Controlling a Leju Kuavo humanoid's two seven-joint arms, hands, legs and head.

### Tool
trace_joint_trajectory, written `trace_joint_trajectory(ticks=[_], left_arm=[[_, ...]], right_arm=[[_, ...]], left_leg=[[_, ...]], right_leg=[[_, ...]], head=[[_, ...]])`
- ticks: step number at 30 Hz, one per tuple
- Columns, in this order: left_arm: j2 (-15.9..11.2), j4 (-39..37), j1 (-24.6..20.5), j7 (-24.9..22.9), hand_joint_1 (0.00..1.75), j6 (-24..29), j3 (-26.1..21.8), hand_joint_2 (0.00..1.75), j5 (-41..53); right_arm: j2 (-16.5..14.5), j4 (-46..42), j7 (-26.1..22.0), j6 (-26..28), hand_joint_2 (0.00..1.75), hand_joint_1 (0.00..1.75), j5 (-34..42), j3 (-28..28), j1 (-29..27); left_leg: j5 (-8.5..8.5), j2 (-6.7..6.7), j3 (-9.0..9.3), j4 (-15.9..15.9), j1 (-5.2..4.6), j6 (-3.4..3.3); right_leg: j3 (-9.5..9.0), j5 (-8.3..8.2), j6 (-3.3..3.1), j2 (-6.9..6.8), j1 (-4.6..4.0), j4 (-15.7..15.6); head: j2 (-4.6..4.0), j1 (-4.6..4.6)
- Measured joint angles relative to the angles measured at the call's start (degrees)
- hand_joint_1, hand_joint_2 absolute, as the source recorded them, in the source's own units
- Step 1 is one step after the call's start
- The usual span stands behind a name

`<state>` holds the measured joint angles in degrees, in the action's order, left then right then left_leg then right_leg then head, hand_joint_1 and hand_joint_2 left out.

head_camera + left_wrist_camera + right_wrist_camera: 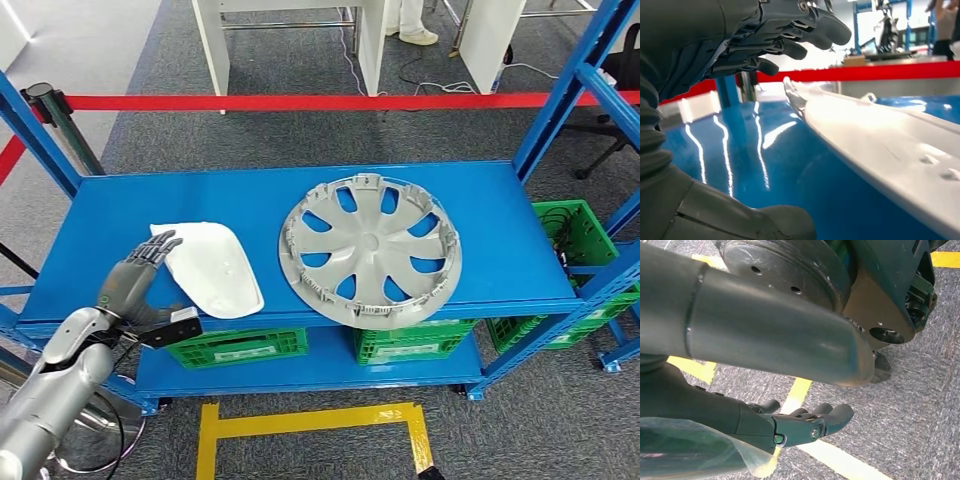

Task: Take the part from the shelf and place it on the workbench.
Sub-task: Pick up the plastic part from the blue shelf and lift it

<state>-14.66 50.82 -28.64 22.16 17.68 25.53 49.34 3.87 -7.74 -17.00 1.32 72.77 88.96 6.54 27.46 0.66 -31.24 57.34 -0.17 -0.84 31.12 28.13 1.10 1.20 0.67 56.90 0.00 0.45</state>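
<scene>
A white curved plastic part (211, 268) lies on the blue shelf (98, 220), left of a grey wheel cover (370, 248). My left hand (136, 280) hovers at the part's left edge, fingers (158, 248) stretched over its far left corner and thumb low beside it, holding nothing. In the left wrist view the fingers (791, 35) spread above the part's (881, 135) rim, with a gap between them and the thumb (753, 220). My right hand (798, 425) hangs by my side above the floor, fingers loosely extended and holding nothing.
Green crates (241, 345) sit on the lower shelf level, another green crate (577, 230) at the right. Blue uprights (558, 100) frame the shelf. A red barrier tape (302, 101) runs behind. Yellow floor markings (302, 425) lie before the shelf.
</scene>
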Motion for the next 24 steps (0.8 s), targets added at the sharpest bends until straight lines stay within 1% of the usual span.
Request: trace_joint_trajectory(ticks=[3,6,22,23,24], left_arm=[[-0.45,0.21,-0.52,0.71,0.00,-2.91,0.14,1.75,-1.78],[-0.85,0.52,-0.89,0.99,0.00,-4.30,0.29,1.75,-2.66],[-1.52,0.98,-1.21,1.41,0.00,-4.82,0.80,1.75,-2.62],[-1.52,0.98,-1.25,1.47,0.01,-4.76,0.94,1.75,-2.49],[-1.52,0.98,-1.26,1.56,0.16,-4.66,1.10,1.75,-2.38]], right_arm=[[0.02,0.00,-0.01,-0.09,0.00,0.00,-0.01,0.00,0.02],[0.02,0.00,-0.02,-0.10,0.00,0.00,-0.01,0.01,0.03],[0.02,0.00,-0.07,-0.15,0.00,0.00,-0.12,0.02,0.07],[0.02,0.00,-0.07,-0.15,0.00,0.00,-0.15,0.02,0.08],[0.02,0.00,-0.07,-0.15,0.00,0.00,-0.18,0.02,0.09]], left_leg=[[0.00,0.00,0.00,0.00,0.00,0.00],[0.00,0.00,0.00,0.00,0.00,0.00],[0.00,-0.01,0.00,0.00,0.00,0.00],[0.00,-0.01,0.00,0.00,0.00,0.00],[0.00,-0.01,0.00,0.00,0.00,0.00]], right_leg=[[0.00,0.00,0.00,0.00,0.00,0.00],[0.00,0.00,0.00,0.00,0.00,0.00],[0.00,0.00,0.00,0.00,0.00,0.00],[0.00,0.00,0.00,0.00,0.00,0.00],[0.00,0.00,0.00,0.00,0.00,0.00]], head=[[0.00,-0.01],[0.00,0.00],[0.00,-0.01],[0.00,0.00],[0.00,0.00]])
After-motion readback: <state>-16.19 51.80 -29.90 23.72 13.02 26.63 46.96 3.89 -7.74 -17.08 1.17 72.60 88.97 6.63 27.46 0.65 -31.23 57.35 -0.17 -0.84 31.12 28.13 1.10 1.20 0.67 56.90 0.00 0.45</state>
